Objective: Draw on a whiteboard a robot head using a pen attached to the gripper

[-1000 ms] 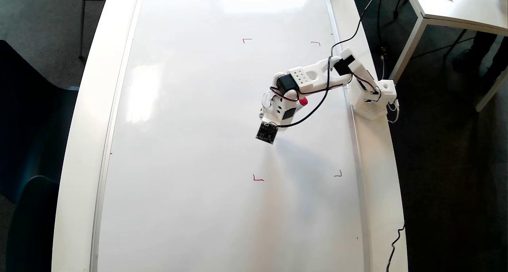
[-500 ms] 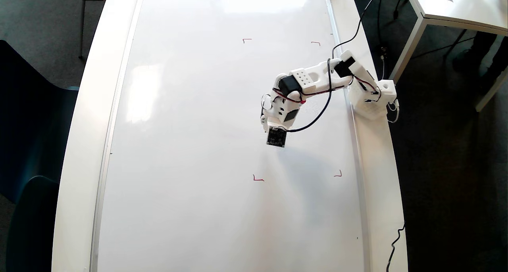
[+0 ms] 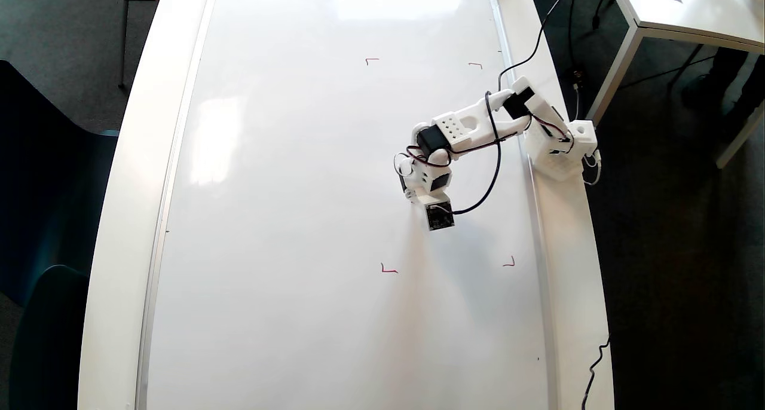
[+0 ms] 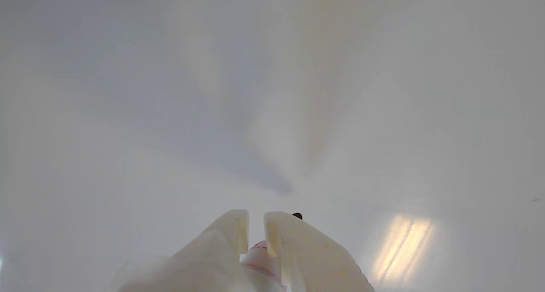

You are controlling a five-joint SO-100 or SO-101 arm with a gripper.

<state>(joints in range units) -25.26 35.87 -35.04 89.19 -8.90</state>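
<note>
The whiteboard (image 3: 287, 219) fills the table top, and the wrist view shows its glossy white surface (image 4: 127, 92). Four small red corner marks show on it, such as one at lower left (image 3: 389, 270). No robot head is in view. My gripper (image 3: 412, 193) points down at the board between the marks, right of centre. In the wrist view the gripper (image 4: 256, 217) is shut on the pen (image 4: 260, 258), whose white body with a pink band sits between the fingers. Its dark red tip (image 4: 297, 216) peeks past the right finger. The wrist hides the pen from overhead.
The arm's white base (image 3: 562, 150) stands on the table strip right of the board's silver frame, with black cables looping off it. Another white table (image 3: 687, 9) is at the upper right. Dark chairs (image 3: 48, 189) stand along the left side.
The wrist has twisted in the overhead view, carrying the camera module with it. The pen's red cap, visible beside the wrist one second ago, is now covered.
</note>
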